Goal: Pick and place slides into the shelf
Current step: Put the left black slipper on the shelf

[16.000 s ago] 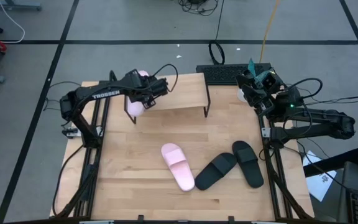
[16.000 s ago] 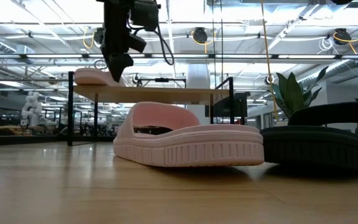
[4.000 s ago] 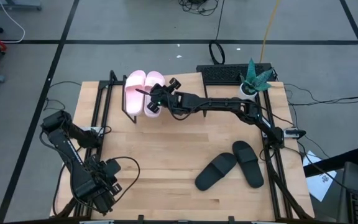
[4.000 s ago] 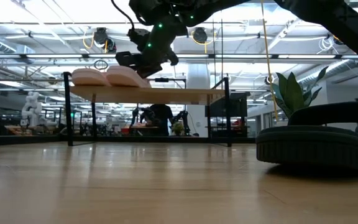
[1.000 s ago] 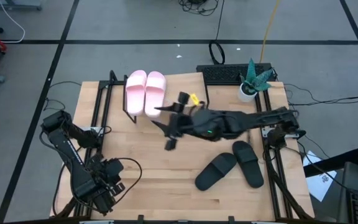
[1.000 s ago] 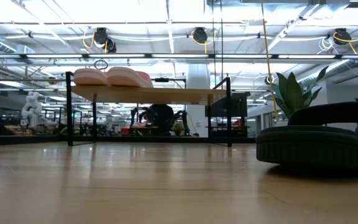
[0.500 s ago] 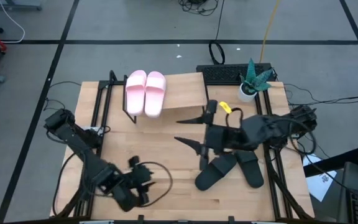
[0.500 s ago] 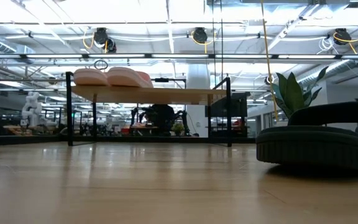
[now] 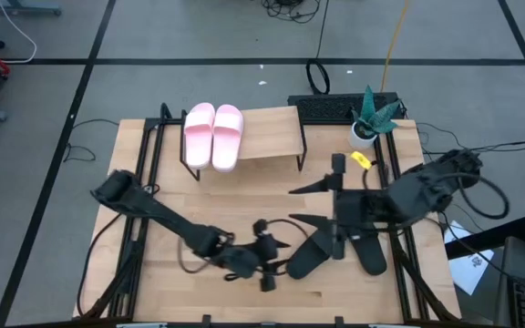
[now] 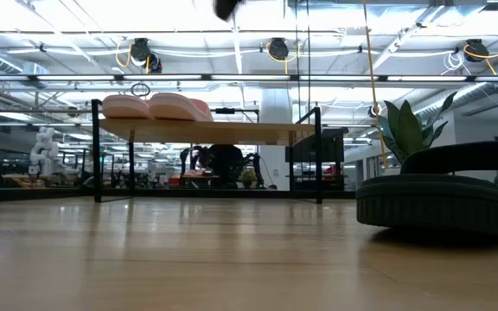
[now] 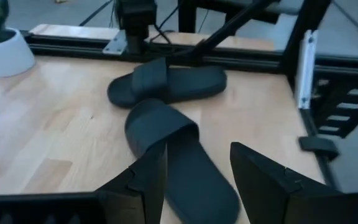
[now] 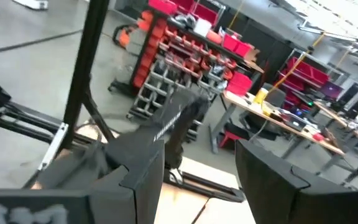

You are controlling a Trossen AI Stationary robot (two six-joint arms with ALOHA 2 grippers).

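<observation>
The two pale pink slides (image 9: 213,136) lie side by side, soles down, on the left end of the shelf (image 9: 267,135); the low view shows them up there (image 10: 154,106). The two black slides (image 9: 315,253) (image 9: 363,239) lie on the tabletop toward the near right. My left gripper (image 9: 264,266) is raised over the table, just left of the nearer black slide, and open. In its wrist view that slide (image 11: 179,155) lies ahead between the spread fingers, untouched. My right gripper (image 9: 301,205) is open, raised over the table just beyond the black slides, its fingers pointing toward the left edge.
A potted plant (image 9: 368,117) stands at the far right corner, with a keyboard (image 9: 322,107) behind the shelf. The shelf's right half is bare plank. Black frame rails (image 9: 146,182) run along both table sides. The left arm (image 9: 167,219) stretches above the near left of the table.
My left arm has swung from the near left corner across the table toward the right, and its gripper has come up beside the nearer black slide. My right gripper has drawn back from in front of the shelf toward the right and near side, staying open. One pink slide has gone from the tabletop onto the shelf; the black slides have not moved.
</observation>
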